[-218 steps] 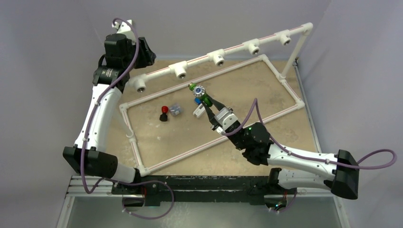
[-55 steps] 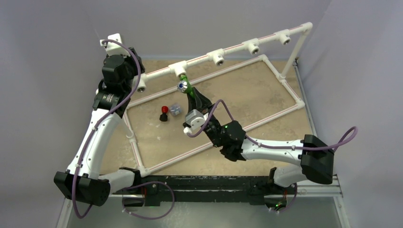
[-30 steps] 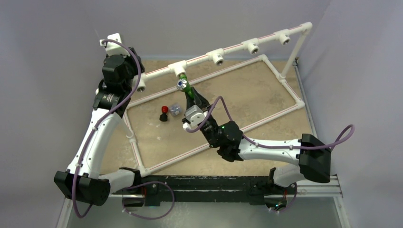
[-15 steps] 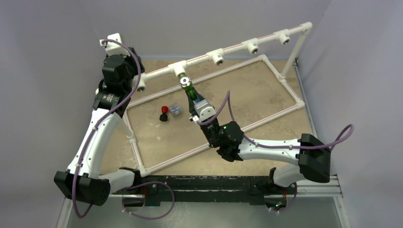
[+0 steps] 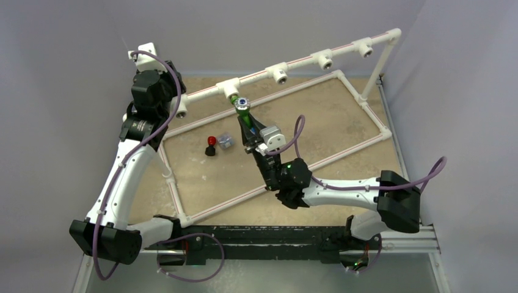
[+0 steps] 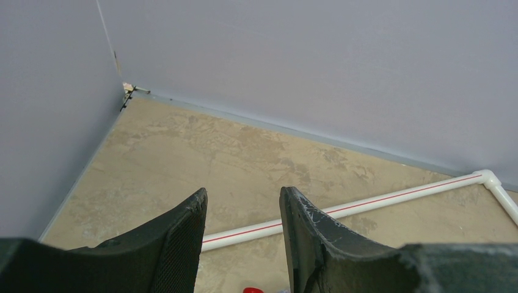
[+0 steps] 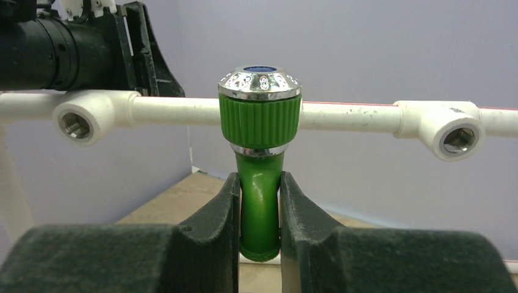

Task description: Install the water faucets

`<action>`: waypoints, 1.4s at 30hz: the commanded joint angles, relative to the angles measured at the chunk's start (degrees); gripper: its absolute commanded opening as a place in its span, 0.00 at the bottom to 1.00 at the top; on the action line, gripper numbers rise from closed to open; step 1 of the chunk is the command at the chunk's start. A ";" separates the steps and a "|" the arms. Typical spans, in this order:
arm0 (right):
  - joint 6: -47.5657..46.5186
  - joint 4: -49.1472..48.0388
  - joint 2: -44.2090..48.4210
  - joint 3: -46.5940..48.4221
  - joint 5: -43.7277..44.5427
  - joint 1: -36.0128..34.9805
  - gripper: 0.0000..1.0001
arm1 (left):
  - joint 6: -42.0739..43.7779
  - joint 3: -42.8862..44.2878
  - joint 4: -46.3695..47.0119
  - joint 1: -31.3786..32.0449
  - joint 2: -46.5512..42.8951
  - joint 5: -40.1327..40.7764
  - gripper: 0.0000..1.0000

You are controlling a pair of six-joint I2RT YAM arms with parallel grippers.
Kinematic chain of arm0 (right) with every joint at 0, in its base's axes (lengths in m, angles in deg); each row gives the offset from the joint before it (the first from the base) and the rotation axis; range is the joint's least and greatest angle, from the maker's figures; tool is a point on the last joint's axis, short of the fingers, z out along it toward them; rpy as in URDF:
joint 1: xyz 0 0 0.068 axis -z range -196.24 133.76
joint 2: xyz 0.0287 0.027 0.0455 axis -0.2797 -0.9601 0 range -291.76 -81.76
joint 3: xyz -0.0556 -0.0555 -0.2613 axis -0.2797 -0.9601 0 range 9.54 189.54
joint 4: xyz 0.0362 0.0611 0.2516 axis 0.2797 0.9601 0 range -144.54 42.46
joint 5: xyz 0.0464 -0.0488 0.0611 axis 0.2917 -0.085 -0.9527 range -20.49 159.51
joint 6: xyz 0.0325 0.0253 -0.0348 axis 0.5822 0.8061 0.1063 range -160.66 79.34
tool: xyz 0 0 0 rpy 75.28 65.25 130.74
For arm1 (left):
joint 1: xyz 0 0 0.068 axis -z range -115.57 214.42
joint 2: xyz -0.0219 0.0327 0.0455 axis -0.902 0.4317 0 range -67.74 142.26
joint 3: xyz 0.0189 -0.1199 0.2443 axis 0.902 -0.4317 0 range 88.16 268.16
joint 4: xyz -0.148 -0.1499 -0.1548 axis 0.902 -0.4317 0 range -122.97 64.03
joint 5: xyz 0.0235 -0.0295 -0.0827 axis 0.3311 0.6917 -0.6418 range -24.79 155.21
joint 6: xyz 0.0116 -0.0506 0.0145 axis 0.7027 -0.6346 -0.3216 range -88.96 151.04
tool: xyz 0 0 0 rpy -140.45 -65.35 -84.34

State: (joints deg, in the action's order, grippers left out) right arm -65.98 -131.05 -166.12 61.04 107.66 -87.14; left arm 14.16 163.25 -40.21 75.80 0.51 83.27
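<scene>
My right gripper [image 7: 259, 180] is shut on the curved spout of the green faucet [image 7: 259, 116], held level with the raised white rail. In the top view the green faucet [image 5: 244, 110] sits right at the second tee fitting [image 5: 231, 90] from the left. That tee is hidden behind the knob in the right wrist view, so I cannot tell whether the thread is engaged. The black faucet with a red knob [image 5: 211, 145] and the white faucet with a blue handle [image 5: 226, 141] lie on the table inside the frame. My left gripper [image 6: 241, 198] hangs open and empty at the far left.
The white pipe frame's raised rail carries open tee fittings [image 7: 78, 121] [image 7: 455, 133], with more further right [image 5: 324, 61]. Its floor rectangle [image 5: 342, 155] rings the beige table. Grey walls close in behind and on both sides. The left arm's wrist [image 5: 149, 91] stands by the rail's left end.
The right wrist has rolled round with the green faucet in its grip, swinging the knob to the right. The left arm has moved a little.
</scene>
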 commanded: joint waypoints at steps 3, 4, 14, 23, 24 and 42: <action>7.14 -1.14 -2.97 1.97 -1.13 -0.47 0.00 | 0.30 -2.84 -8.26 1.54 1.26 -4.05 0.46; 7.79 -1.49 -3.12 2.00 -0.69 -0.50 0.00 | 0.28 -2.84 -8.23 1.54 1.27 -4.08 0.46; 18.94 -0.86 -3.28 3.69 1.42 -0.56 0.00 | 0.27 -2.76 -8.25 1.63 1.50 -4.27 0.47; 31.18 1.76 -3.26 4.82 4.20 -0.56 0.00 | 0.27 -2.58 -8.35 1.72 1.62 -4.35 0.46; 32.51 2.17 -3.26 4.95 4.18 -0.56 0.00 | 0.21 -2.58 -8.35 1.72 1.62 -4.35 0.46; 59.07 9.59 -2.34 7.64 5.37 -0.56 0.00 | 0.01 -2.84 -8.62 1.81 1.09 -4.79 0.46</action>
State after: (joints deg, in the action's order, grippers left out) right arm -19.25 -126.53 -167.63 64.82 120.38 -87.62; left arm 14.03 163.25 -38.97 75.80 1.03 83.69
